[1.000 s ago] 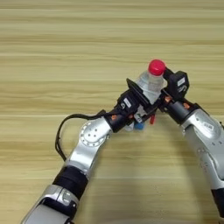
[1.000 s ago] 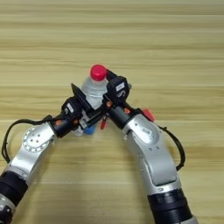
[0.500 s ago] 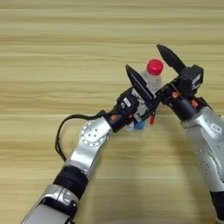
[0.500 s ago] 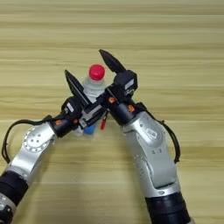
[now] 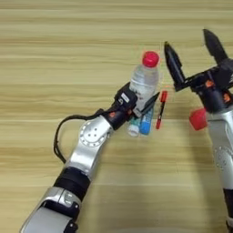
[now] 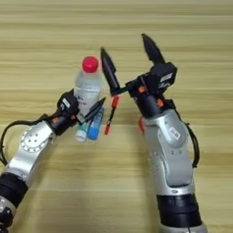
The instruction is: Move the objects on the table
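A clear plastic bottle (image 5: 144,81) with a red cap (image 5: 150,59) is held upright above the middle of the table (image 5: 54,54). My left gripper (image 5: 138,103) is shut on its lower part, one black finger (image 5: 149,103) showing on its right side. Up and to the right of the cap, my right gripper (image 6: 131,61) is open wide and touches nothing. Just below the bottle lie a green-and-white tube (image 5: 133,128) and a blue tube (image 5: 146,122). A slim red-and-black marker (image 5: 161,109) lies to their right. A small red cube (image 5: 198,119) sits beside my right forearm.
My silver right arm (image 6: 170,154) rises from the bottom edge and partly covers the red cube (image 6: 141,124). A black cable (image 5: 61,136) loops beside my left forearm. Bare wood spreads across the far half and the left side.
My right gripper has let go of the bottle, opened wide and drawn back to the right. The left gripper keeps its hold on the bottle.
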`<action>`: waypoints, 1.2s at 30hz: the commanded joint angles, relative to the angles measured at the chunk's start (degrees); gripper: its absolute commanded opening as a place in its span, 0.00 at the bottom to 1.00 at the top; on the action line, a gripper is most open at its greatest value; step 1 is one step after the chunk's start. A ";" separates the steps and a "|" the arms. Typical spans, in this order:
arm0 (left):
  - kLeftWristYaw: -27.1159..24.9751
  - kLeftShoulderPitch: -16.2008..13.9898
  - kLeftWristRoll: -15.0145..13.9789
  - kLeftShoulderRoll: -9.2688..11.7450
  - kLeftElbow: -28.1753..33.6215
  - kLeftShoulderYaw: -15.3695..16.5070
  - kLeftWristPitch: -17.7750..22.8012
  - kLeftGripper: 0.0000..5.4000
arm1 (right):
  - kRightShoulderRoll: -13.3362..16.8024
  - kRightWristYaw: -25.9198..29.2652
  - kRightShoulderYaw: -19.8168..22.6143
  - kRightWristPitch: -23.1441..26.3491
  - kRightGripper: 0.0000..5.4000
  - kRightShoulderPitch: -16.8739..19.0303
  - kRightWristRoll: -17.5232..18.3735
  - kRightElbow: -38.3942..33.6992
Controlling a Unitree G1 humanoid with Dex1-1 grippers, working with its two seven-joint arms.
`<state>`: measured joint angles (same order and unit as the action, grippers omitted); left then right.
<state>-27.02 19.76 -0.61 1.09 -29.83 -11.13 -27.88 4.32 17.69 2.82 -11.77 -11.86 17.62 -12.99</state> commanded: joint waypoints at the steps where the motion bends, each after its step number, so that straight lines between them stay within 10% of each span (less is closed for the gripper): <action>1: 0.73 1.97 -2.13 -0.44 1.86 1.98 -0.49 0.58 | 0.56 -2.64 3.08 0.55 1.00 -3.00 -0.31 3.86; 14: 5.67 3.80 -1.93 0.60 -0.28 6.48 0.90 0.58 | 8.22 -17.12 7.84 6.18 1.00 -11.01 -15.09 30.21; 36: 16.13 4.65 0.01 3.80 -10.13 11.65 2.81 0.58 | 8.94 -17.17 9.41 6.13 1.00 -13.96 -12.73 36.59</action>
<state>-11.37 22.89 -0.47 4.97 -40.26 0.13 -25.06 13.45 0.31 11.95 -6.03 -24.53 4.01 23.63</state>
